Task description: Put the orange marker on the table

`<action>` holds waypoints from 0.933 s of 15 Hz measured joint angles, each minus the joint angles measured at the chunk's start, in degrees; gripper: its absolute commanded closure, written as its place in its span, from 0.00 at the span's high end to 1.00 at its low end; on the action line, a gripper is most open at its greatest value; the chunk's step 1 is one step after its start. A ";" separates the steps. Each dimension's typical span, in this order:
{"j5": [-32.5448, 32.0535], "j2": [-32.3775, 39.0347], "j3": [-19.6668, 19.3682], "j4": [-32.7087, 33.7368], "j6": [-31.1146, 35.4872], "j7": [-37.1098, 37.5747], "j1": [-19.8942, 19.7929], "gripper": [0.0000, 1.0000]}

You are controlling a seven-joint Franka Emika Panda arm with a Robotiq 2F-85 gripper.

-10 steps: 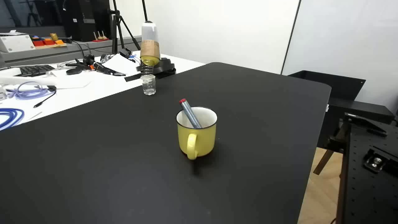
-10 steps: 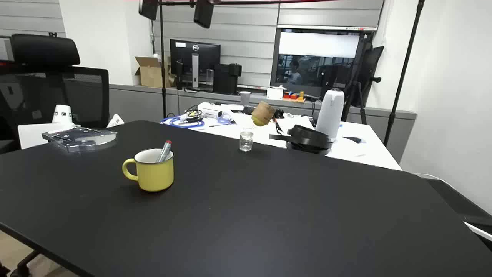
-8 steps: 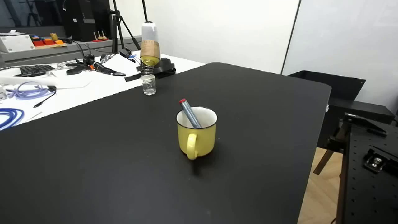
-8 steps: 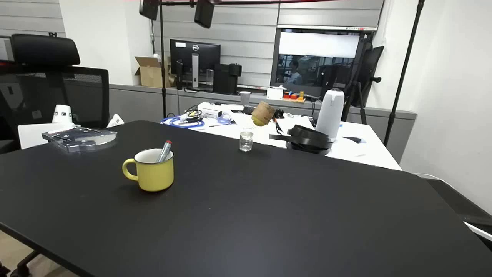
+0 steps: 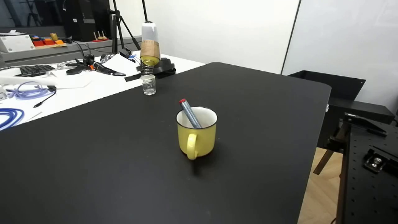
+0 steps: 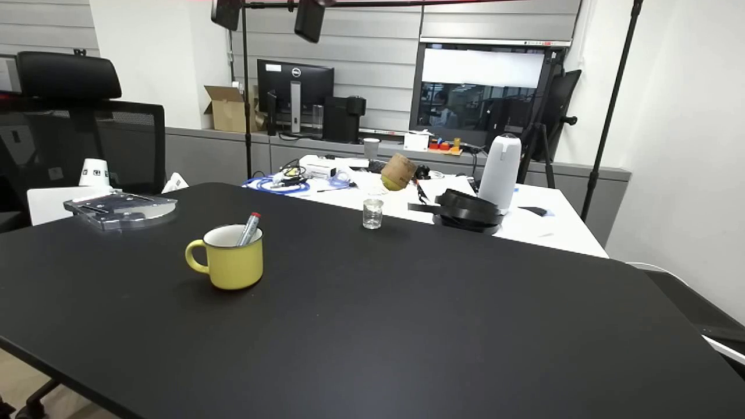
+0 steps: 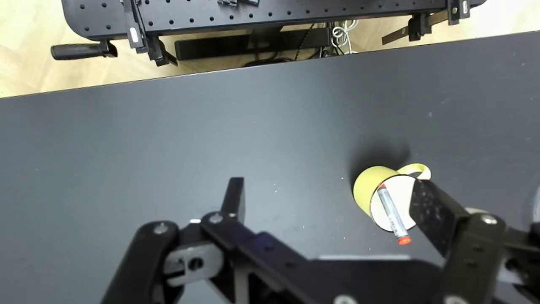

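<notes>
The orange marker leans inside a yellow mug, its orange-red end above the rim. The marker and mug show in both exterior views. The mug stands upright on the black table. In the wrist view, my gripper is open and empty. The marker and mug lie toward its right finger, which covers part of the mug. The marker's lower part is hidden in the mug in the exterior views. The gripper's fingertips hang at the top edge in an exterior view, high above the table.
A small clear glass jar stands near the table's edge by the cluttered white table. A clear plastic slab lies at the far left in an exterior view. A black perforated bench runs beyond a floor gap.
The fingertips at the top edge of an exterior view have not moved. The mug and marker have not moved.
</notes>
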 measured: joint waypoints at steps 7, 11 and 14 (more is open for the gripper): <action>0.00 0.13 0.55 -0.36 0.81 -0.07 -0.04 1.00; 0.07 1.19 3.74 -3.48 7.75 -0.02 0.73 1.00; 0.91 2.84 6.74 -7.26 15.41 0.21 2.72 1.00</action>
